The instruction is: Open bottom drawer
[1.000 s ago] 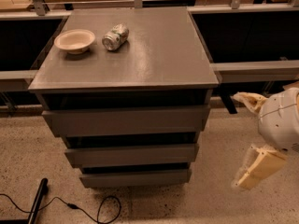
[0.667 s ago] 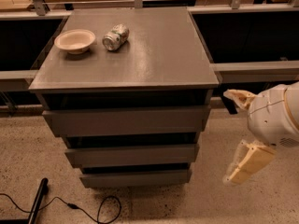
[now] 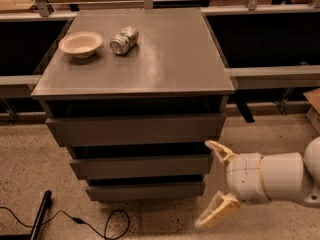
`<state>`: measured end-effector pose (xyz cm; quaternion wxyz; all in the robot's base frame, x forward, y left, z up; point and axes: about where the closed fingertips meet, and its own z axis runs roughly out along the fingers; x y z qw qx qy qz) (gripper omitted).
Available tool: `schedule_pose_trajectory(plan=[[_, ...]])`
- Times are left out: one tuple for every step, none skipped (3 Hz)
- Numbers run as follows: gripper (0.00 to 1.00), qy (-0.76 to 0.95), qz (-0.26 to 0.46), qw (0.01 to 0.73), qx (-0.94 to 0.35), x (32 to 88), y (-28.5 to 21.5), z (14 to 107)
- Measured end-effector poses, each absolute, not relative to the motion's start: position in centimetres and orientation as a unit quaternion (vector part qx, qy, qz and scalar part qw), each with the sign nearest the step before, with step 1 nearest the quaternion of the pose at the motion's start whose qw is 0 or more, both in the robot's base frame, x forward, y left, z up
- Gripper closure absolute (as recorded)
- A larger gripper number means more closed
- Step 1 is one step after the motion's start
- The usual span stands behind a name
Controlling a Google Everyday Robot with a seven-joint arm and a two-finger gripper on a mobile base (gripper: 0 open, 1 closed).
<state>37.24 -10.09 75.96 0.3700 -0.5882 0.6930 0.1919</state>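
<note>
The bottom drawer (image 3: 145,190) is the lowest, narrowest dark grey front of the cabinet's three stacked drawers, and its front sits closed under the middle drawer (image 3: 141,166). My gripper (image 3: 212,184) is at the lower right, just off the cabinet's right front corner, level with the middle and bottom drawers. Its two tan fingers are spread wide apart, one fingertip (image 3: 215,146) near the middle drawer's right end and the other (image 3: 210,216) low over the floor. It holds nothing.
On the cabinet top (image 3: 165,59) stand a tan bowl (image 3: 80,43) and a crushed can lying on its side (image 3: 124,39). A black cable (image 3: 90,223) and a black bar (image 3: 40,216) lie on the speckled floor at lower left. Shelving rails run behind the cabinet.
My gripper and arm have moved left and a little down, from well right of the cabinet to just beside the lower drawers' right ends. The drawers have not moved.
</note>
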Motion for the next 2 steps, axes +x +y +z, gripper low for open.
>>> schedule_pose_trajectory(plan=[[0.0, 0.679, 0.211, 0.427, -0.559, 38.7, -8.71, 75.49], [0.0, 0.676, 0.211, 0.422, -0.566, 38.85, -8.56, 75.23]])
